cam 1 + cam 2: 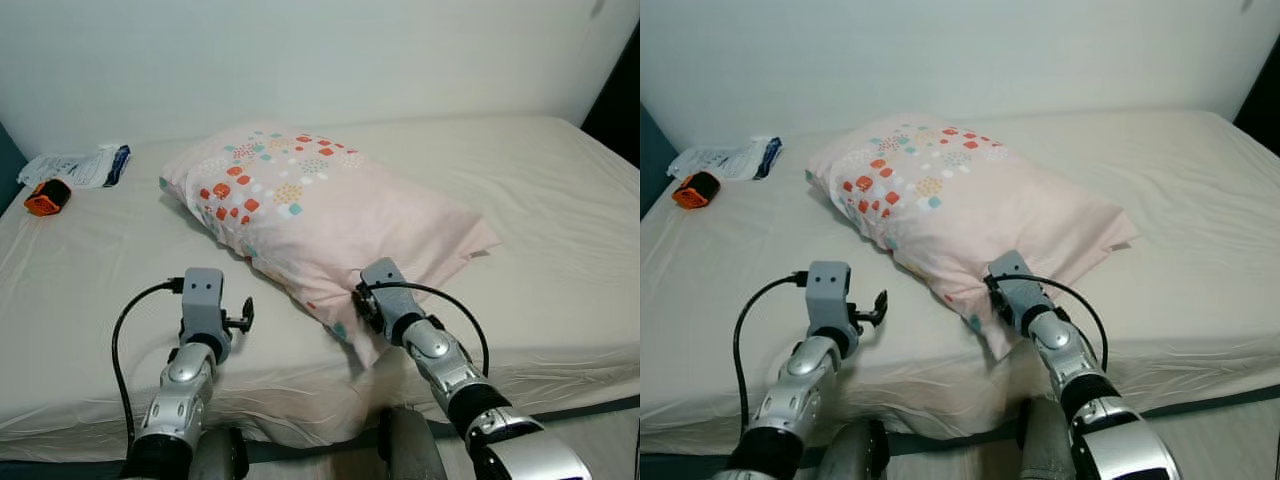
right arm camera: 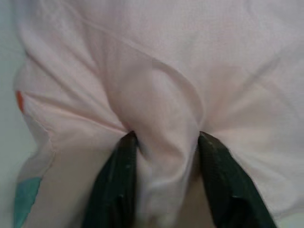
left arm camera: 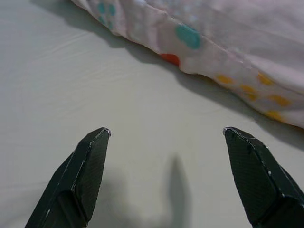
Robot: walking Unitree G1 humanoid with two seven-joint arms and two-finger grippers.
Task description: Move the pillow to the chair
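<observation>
The bed [image 1: 560, 230] held the pink pillow [image 1: 330, 215] in its middle, its near corner at the front edge. The head views showed an orange thing [image 1: 47, 197] and a white packet [image 1: 75, 167] far left of the pillow. The right wrist view showed the right gripper [image 2: 164, 156] pinching a fold of pillow cloth. The left gripper [image 3: 166, 135] hung spread wide over bare sheet, just beside the pillow.

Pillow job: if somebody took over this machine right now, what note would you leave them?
Right gripper: pinching a fold of the pink pillow at its near edge.
Left gripper: open, over bare sheet beside the pillow, holding nothing.
Pillow lies on the bed, not lifted.
An orange item and a white packet sit at the bed's far left.
Left: lift the pillow and carry it to the chair.
</observation>
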